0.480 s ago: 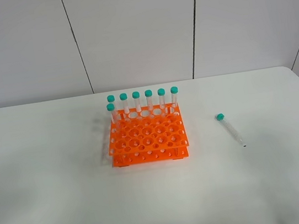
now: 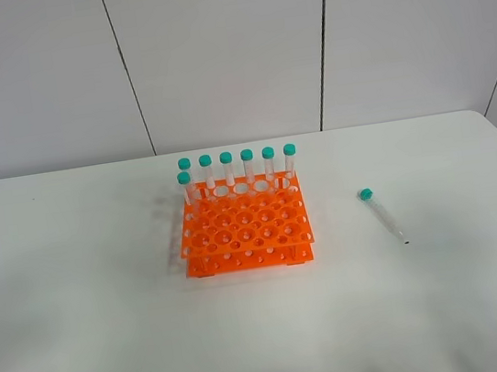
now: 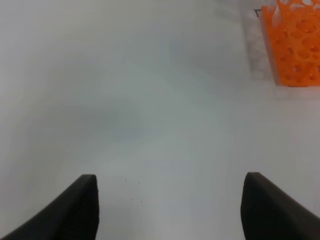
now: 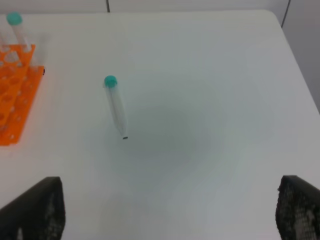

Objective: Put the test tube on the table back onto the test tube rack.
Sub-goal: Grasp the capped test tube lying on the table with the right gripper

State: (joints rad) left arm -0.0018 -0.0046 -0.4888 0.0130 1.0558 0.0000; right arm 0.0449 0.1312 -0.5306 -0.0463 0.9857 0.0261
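Note:
The loose test tube (image 2: 382,215) lies flat on the white table (image 2: 90,310), to the right of the orange test tube rack (image 2: 245,228), teal cap pointing away from me. The rack holds several upright teal-capped tubes (image 2: 248,166) along its back row. Neither gripper shows in the exterior high view. In the right wrist view the tube (image 4: 116,107) lies ahead of my open, empty right gripper (image 4: 167,212), with the rack's edge (image 4: 15,100) beside it. My left gripper (image 3: 170,210) is open and empty over bare table, the rack's corner (image 3: 295,45) far ahead.
The table's rounded right edge (image 4: 300,60) runs beyond the loose tube. A grey panelled wall (image 2: 220,51) stands behind the table.

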